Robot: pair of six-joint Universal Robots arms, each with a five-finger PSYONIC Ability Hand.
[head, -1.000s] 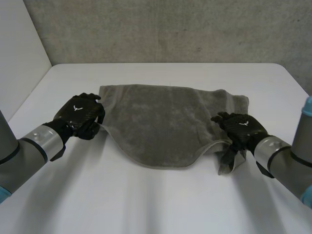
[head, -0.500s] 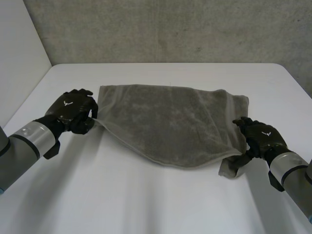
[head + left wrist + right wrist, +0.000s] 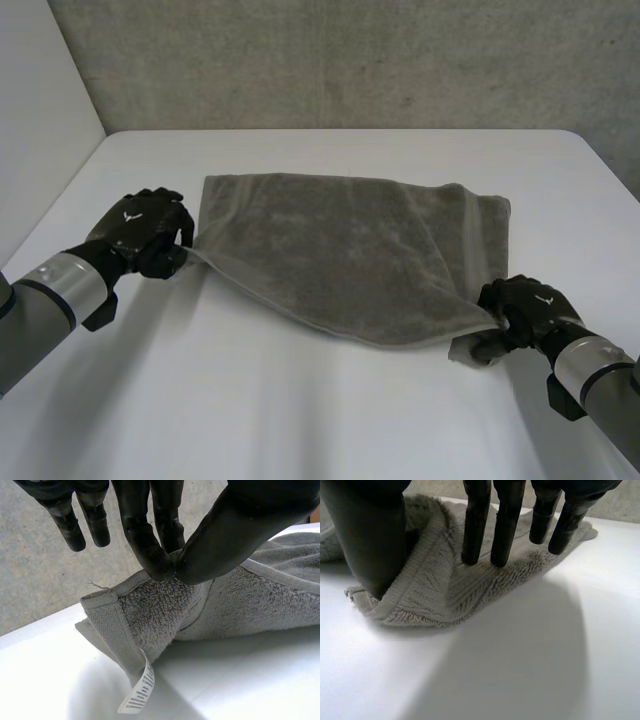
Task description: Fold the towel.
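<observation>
White table (image 3: 330,420), one grey towel (image 3: 350,250)

Towel (image 3: 350,250): on table (image 3: 300,420), centre. Left hand (image 3: 140,228): pinching towel's near left corner. Right hand (image 3: 525,310): gripping near right corner. Label (image 3: 137,695): hanging beneath left corner.

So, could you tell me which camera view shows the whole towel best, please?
The head view: the whole towel shows, spread on the table, left hand and right hand each gripping a near corner. The wrist views show those corners close up, the left one with the label.
</observation>
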